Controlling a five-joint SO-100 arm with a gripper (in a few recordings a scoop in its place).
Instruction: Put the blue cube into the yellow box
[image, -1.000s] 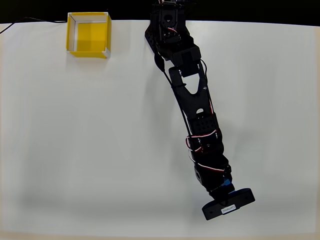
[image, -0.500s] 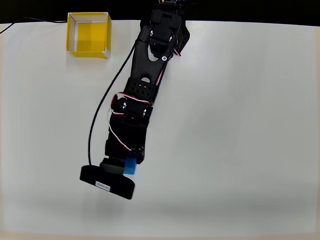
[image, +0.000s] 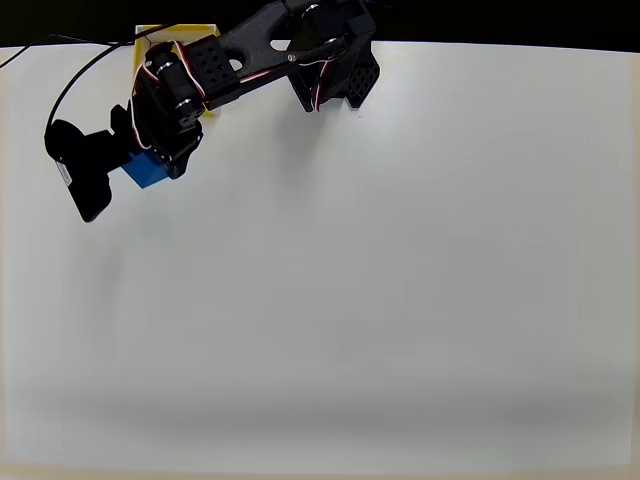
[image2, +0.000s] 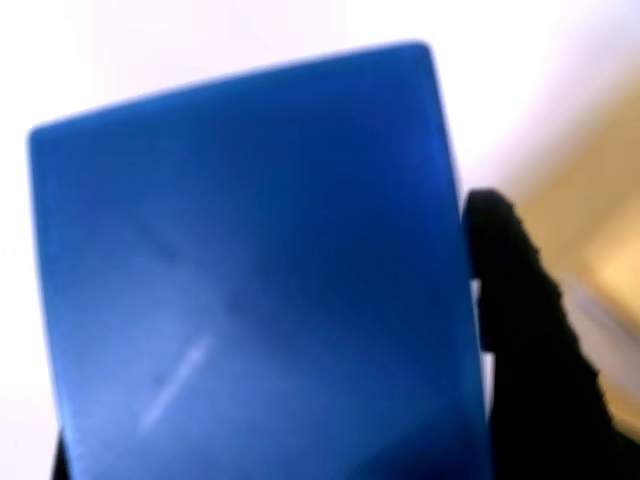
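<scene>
A plain white desk (image: 400, 280) spreads across the overhead view, bare and evenly lit. A dark band runs along its far edge at the top. A thin black cable (image: 30, 52) crosses the desk's upper left corner.

Bright, even overhead light with soft shadows; wrist view blurred, overexposed.

From straight overhead we survey the whole white table (image: 400, 300); our wrist view sits tight against the matte bright-blue cube (image2: 250, 280) (both views share it (image: 146, 170)).
</scene>
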